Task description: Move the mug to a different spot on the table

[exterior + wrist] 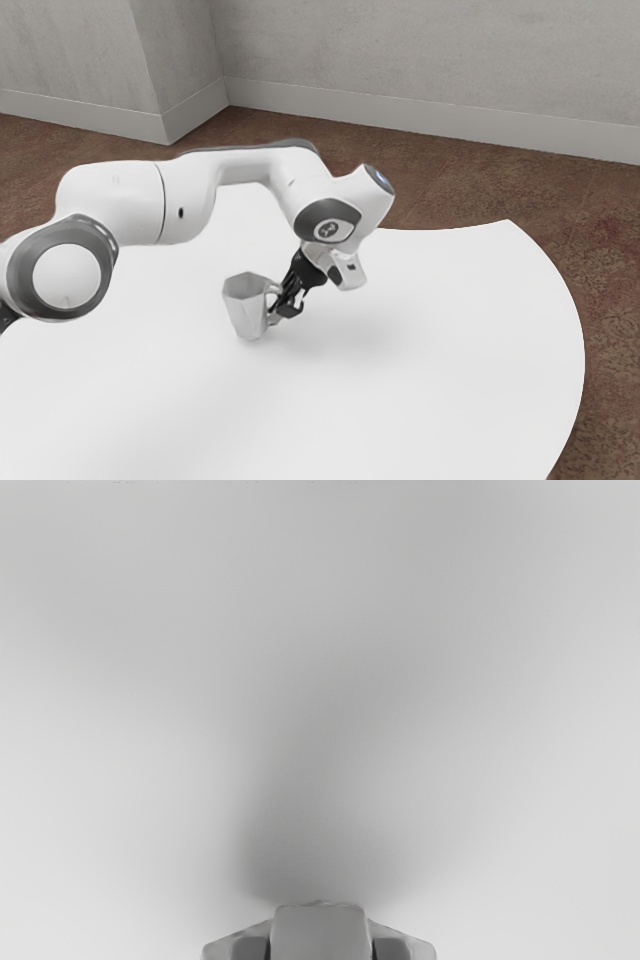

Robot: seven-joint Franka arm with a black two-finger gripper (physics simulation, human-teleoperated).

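A pale grey faceted mug is held slightly tilted just above the round white table, near its middle. My black gripper reaches down from the exterior view's upper right and is shut on the mug at its rim and handle side. In the wrist view the grey mug is a blurred shape just under the hand, with its soft shadow on the white tabletop beyond it.
The table's curved edge runs along the exterior view's right, with brown floor past it. My white arm crosses above the table from the exterior view's left. Bare tabletop lies all around the mug.
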